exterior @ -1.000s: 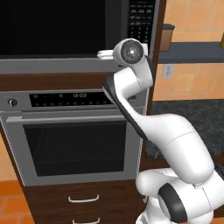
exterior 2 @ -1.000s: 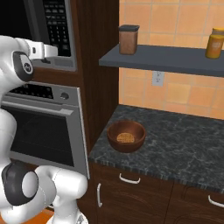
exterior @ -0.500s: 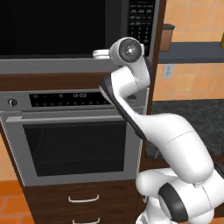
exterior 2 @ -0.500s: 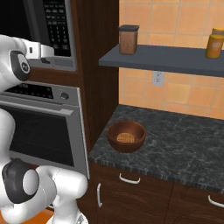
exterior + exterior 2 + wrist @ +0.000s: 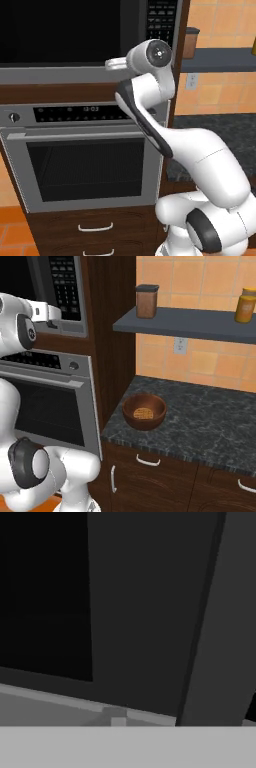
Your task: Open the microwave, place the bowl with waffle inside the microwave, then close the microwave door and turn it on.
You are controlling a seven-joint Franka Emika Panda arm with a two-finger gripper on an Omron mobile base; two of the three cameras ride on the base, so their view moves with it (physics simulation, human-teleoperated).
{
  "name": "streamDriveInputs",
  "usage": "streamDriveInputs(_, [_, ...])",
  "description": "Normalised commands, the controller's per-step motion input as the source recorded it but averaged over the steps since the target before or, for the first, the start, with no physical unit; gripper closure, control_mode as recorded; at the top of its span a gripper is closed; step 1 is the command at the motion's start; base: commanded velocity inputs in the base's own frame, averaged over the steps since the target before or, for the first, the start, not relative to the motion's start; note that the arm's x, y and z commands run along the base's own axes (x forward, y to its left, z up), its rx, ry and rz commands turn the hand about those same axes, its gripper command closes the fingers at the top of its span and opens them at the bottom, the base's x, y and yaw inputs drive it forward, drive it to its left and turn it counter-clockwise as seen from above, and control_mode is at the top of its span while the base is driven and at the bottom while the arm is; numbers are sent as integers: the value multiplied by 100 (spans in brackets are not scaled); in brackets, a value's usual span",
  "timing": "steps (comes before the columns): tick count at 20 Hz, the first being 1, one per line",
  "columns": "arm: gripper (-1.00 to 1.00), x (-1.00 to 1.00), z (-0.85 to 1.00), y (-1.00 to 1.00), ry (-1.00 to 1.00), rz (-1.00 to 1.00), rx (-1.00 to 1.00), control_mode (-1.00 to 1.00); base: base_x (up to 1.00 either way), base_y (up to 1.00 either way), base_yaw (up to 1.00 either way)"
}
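The microwave (image 5: 85, 40) sat built into the dark cabinet above the wall oven (image 5: 85, 155), and the microwave door (image 5: 65, 32) looked shut, so the opening step seemed to be the one in hand. The white arm (image 5: 150, 100) reached up to the door's lower right corner, near the keypad panel (image 5: 67, 288); in the hand view only dark glass and a silver rim showed close up. Whether the fingers stood wide or narrow could not be told. The bowl with waffle (image 5: 144, 411) waited untouched on the dark tabletop (image 5: 210, 421), well apart. The next move likely called for catching the door's handle edge and pulling outward.
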Motion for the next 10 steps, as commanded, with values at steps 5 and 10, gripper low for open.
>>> streamDriveInputs(5, [100, -53, -3, 100, 0, 15, 0, -100, 0, 0, 0])
streamDriveInputs(10, [100, -98, 4, 100, 0, 15, -7, -100, 0, 0, 0])
